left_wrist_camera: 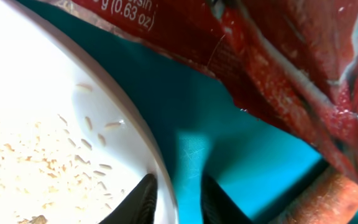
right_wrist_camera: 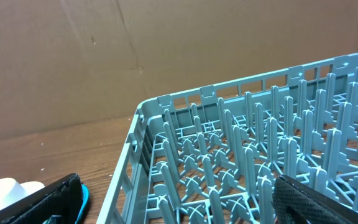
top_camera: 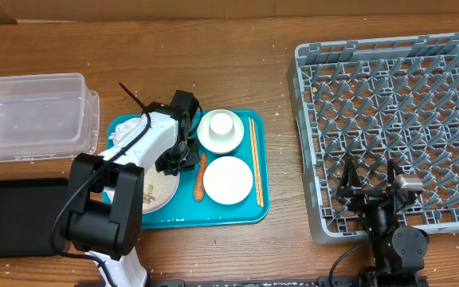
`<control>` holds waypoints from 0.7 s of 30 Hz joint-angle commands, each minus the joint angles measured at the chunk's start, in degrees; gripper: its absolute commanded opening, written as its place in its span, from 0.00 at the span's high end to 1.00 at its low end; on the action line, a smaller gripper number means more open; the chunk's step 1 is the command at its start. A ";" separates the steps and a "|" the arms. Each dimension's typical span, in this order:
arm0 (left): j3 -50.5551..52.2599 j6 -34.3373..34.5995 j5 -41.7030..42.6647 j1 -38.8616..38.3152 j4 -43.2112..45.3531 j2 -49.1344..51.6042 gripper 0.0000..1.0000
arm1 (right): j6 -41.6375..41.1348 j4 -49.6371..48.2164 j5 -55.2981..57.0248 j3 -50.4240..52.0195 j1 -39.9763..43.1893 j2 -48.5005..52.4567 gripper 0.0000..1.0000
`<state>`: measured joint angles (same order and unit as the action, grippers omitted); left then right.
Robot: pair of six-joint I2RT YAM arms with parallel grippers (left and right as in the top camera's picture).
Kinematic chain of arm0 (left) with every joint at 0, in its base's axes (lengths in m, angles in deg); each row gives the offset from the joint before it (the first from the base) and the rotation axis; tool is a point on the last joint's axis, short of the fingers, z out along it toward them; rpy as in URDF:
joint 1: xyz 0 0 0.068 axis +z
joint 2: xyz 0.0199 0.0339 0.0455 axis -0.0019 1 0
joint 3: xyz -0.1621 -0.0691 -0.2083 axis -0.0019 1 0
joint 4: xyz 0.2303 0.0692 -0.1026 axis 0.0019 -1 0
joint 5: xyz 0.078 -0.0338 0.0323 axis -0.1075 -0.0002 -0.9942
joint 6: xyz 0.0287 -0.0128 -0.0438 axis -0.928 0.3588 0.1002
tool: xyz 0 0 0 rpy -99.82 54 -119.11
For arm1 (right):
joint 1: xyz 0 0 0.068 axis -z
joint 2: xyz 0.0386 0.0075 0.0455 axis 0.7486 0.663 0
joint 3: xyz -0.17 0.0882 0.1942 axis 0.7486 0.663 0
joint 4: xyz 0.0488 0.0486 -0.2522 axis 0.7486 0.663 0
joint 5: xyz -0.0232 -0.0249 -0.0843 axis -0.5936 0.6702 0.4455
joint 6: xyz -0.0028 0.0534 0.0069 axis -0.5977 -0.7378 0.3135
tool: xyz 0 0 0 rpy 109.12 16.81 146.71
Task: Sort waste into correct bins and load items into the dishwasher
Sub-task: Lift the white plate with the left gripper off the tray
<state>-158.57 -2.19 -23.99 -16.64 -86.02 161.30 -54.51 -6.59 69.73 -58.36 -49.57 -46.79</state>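
Red crinkled plastic wrapper (left_wrist_camera: 278, 56) was spotted lying diagonally, upper right, just past the left gripper (left_wrist_camera: 179, 198), fingers parted; right gripper (top_camera: 370, 179), also spread, was parked way off.

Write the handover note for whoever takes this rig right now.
Left gripper: open and holding nothing. It is low over the teal tray, with the rim of the rice-flecked plate between its fingers.
Right gripper: open and empty, at the near edge of the dish rack.
On the tray: the rice-flecked plate, red wrapper, carrot, cup, clean plate, chopsticks.
Done: nothing that shows. The dish rack and the clear bin look empty.
Left: move the waste to the bins and the dishes into the dish rack.
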 commanded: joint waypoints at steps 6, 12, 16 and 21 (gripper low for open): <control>0.50 0.57 -0.37 -0.52 -1.55 0.33 0.90 | 0.26 -0.37 0.15 0.59 0.33 -0.42 0.00; -0.28 0.63 -0.37 -0.52 -3.69 0.28 0.96 | 0.26 -0.37 0.15 0.59 0.33 -0.42 0.00; -2.16 1.44 -0.61 -0.52 -6.73 0.28 0.96 | 0.26 -0.37 0.15 0.59 0.33 -0.42 0.00; -4.83 3.15 -0.76 -0.52 -10.47 0.28 0.96 | 0.26 -0.37 0.15 0.59 0.33 -0.42 0.00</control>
<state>-160.91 -1.27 -24.71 -17.02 -95.07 161.30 -54.49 -6.61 69.73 -58.36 -49.57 -46.79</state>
